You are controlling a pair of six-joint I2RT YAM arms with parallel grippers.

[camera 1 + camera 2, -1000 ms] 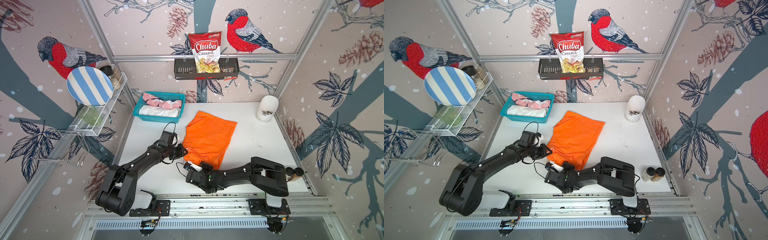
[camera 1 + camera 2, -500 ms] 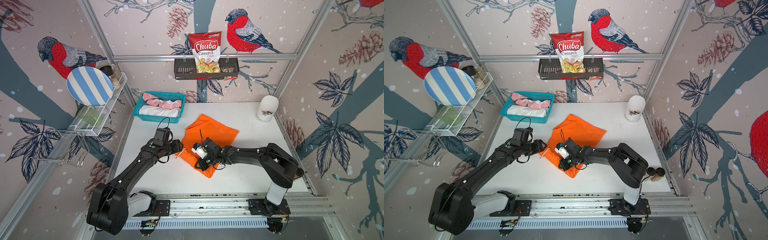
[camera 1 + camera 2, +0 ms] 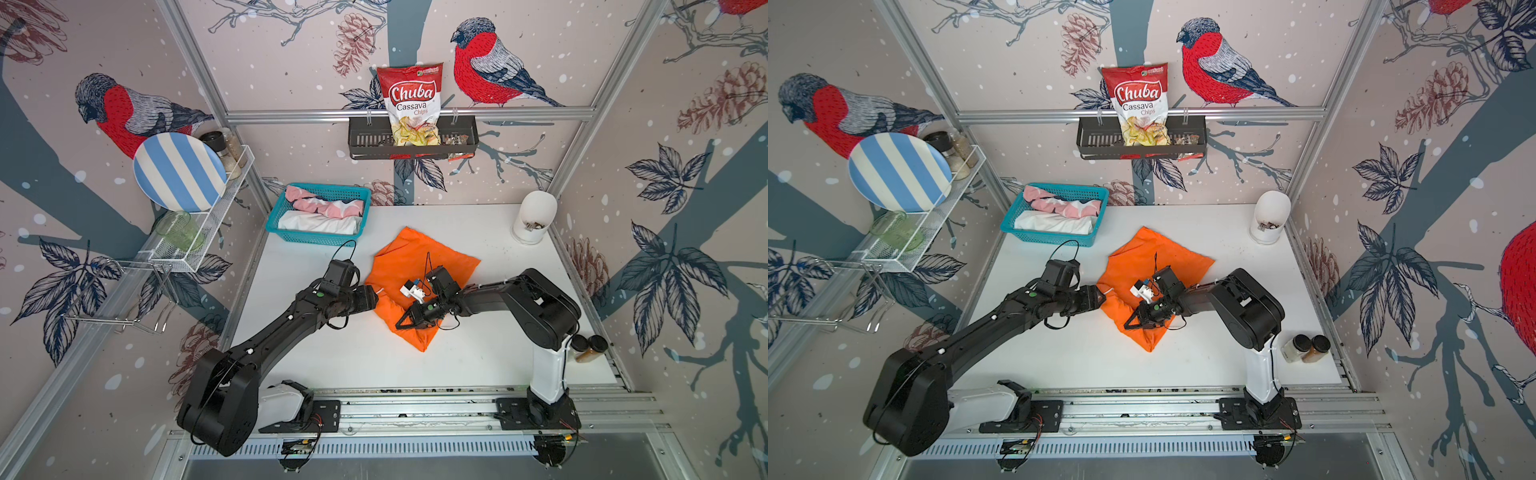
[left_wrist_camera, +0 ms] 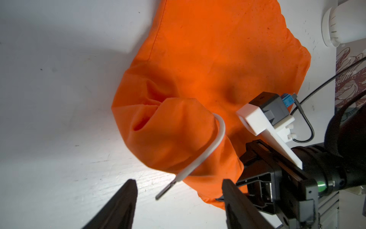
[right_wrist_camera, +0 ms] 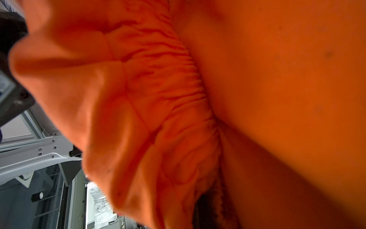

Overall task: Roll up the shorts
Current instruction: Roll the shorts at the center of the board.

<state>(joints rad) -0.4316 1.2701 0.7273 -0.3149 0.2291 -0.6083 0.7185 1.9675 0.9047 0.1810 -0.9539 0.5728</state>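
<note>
Our left arm stretched toward the middle of the table, left gripper (image 4: 178,182) low with its jaws spread. Our right arm reached left, right gripper (image 3: 401,326) pinched on the orange shorts (image 3: 419,257).

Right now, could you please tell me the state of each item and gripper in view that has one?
orange shorts: on the table, near end folded over, not yet rolled.
drawstring: loose, hanging outside the fold.
pink shorts: bunched in the teal basket.
white shorts: lying in the teal basket, beside the pink shorts.
left gripper: open, empty, at the orange shorts' edge.
right gripper: shut on the orange shorts' folded part.
</note>
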